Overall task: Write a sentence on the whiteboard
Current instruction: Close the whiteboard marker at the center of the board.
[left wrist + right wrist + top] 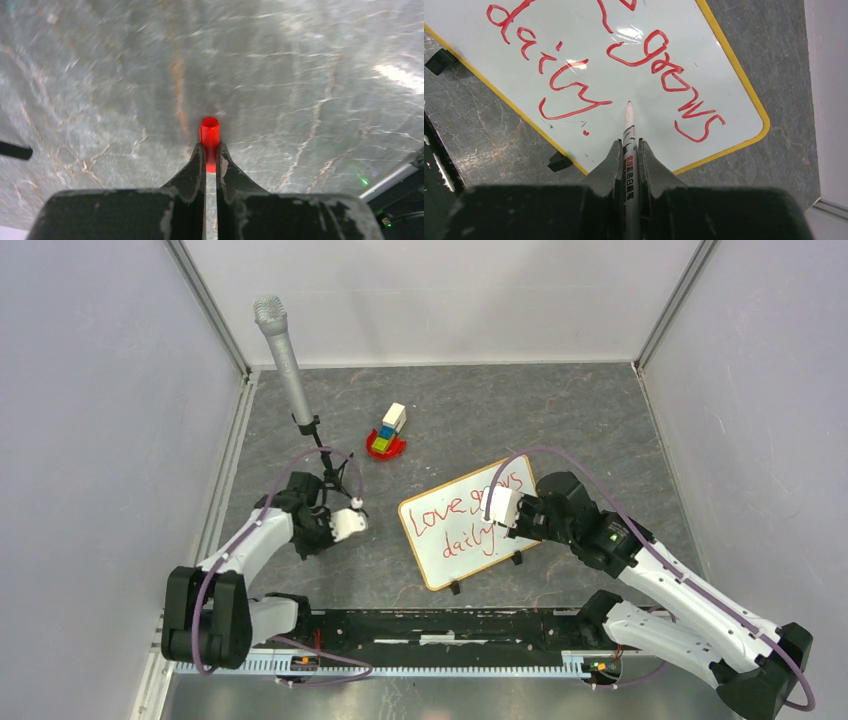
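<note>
You're working in robot lab test cell. Plain pale panel walls (90,440) box in your worktop (560,410) on three sides; metal posts (213,310) at far corners. Worktop surface grey, marbled. At 6 o'clock, black mounting rail (440,625) carries your left arm (250,540) and right arm (680,590), purple cables (550,450) looping off both. At 11 o'clock, microphone (283,350) on stand. Near 12 o'clock, small toy block stack (388,432). Just right of centre, framed whiteboard (440,565) on worktop.

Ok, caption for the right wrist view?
Right end effector holds white marker pointed at yellow-framed whiteboard bearing red handwritten sentence.
</note>
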### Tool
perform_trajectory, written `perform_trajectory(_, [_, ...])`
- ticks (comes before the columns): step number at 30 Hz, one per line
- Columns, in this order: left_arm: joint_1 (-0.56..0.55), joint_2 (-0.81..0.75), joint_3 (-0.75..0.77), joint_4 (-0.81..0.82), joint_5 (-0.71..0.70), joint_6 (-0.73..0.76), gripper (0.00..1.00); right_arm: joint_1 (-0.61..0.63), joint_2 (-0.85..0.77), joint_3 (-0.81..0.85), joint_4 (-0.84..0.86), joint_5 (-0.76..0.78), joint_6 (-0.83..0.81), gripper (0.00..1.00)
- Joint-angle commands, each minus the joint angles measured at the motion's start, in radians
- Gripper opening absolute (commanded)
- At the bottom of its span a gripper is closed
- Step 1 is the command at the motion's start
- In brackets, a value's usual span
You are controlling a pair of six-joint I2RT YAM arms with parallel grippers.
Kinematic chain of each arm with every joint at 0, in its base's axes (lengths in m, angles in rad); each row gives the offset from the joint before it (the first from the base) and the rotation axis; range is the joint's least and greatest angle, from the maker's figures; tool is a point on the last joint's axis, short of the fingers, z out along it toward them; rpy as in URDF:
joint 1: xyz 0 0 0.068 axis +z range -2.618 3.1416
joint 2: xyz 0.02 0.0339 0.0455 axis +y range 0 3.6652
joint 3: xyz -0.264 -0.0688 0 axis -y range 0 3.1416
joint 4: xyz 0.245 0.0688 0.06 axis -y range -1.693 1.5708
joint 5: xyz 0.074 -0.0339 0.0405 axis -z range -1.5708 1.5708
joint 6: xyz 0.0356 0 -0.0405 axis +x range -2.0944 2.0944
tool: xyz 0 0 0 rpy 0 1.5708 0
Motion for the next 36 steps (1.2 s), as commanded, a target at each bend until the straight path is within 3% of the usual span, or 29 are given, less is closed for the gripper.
perform_trajectory(1, [-0.144, -0.062, -0.064, -0.062, -0.071, -0.016, 0.03, -0.004, 0.003, 0.037, 0.010, -0.017, 0.016, 0.00])
perform_trajectory(9, [-0.316, -0.154, -0.011, -0.163, -0.106, -0.104, 0.03, -0.007, 0.000, 0.043, 0.011, -0.024, 0.024, 0.00])
perform_trajectory(17, [-0.322, -0.248, 0.313, -0.365, 0.137, -0.214, 0.03, -0.008, 0.015, 0.056, 0.018, -0.070, 0.052, 0.00])
perform_trajectory(22, [-0.376, -0.206, 0.525, -0.495, 0.228, -0.273, 0.02, -0.010, 0.051, 0.095, 0.039, -0.127, 0.104, 0.00])
perform_trajectory(30, [-0.667, -0.099, 0.769, -0.535, 0.130, -0.414, 0.03, -0.045, 0.126, 0.231, 0.096, -0.257, 0.244, 0.00])
perform_trajectory(36, [-0.705, 0.017, 0.938, -0.497, 0.120, -0.453, 0.02, -0.079, 0.165, 0.326, 0.135, -0.365, 0.337, 0.00])
